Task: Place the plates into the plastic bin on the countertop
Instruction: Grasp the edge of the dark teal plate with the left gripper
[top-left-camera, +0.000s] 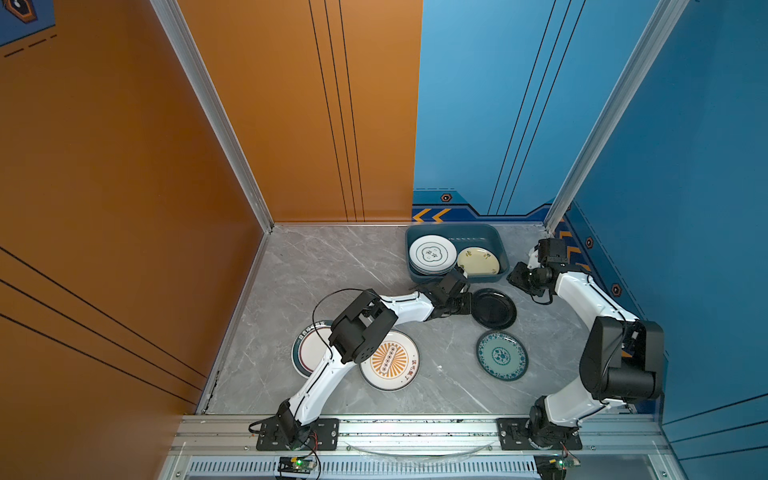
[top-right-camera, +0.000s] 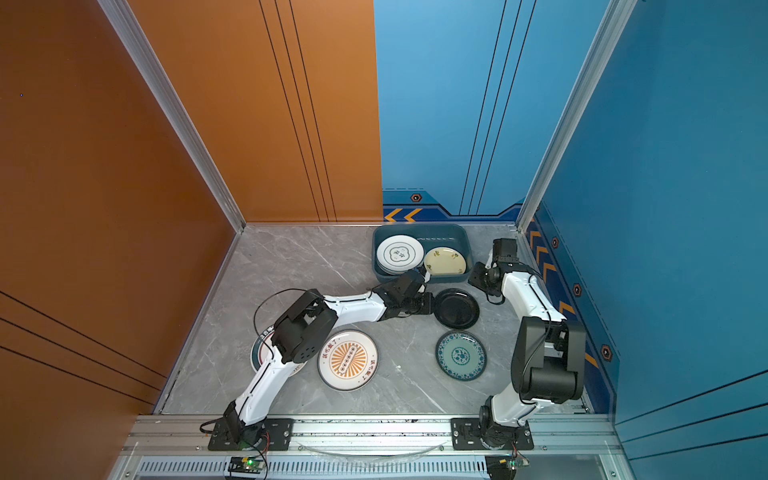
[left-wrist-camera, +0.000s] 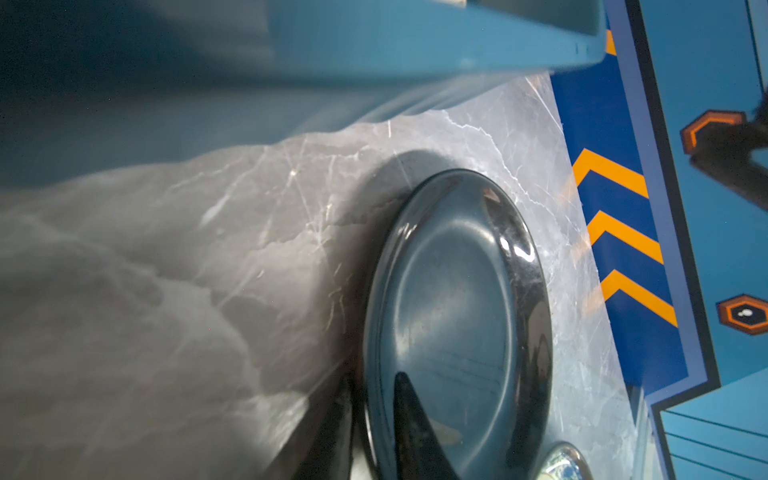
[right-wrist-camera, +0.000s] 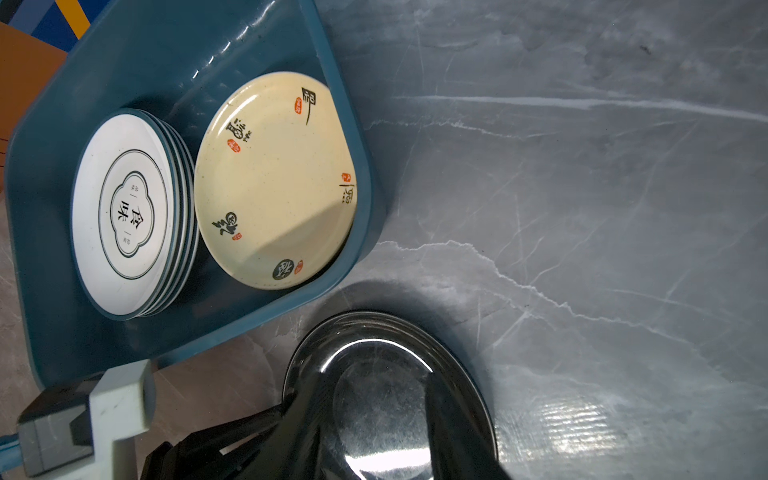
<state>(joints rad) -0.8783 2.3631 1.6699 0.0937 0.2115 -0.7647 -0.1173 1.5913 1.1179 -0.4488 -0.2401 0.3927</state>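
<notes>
Cell is enclosed by orange wall panels (top-left-camera: 291, 104) at left, blue wall panels (top-left-camera: 478, 104) at right, joined by aluminium posts (top-left-camera: 212, 112); orange chevrons (top-left-camera: 432, 215) are printed low on the blue.

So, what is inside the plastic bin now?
Inside the plastic bin sits a stack of plates with a white cloud-emblem plate on top, and beside it a cream plate. Only the rims of the lower stacked plates show; their faces, and anything under the cream plate, are covered.
</notes>
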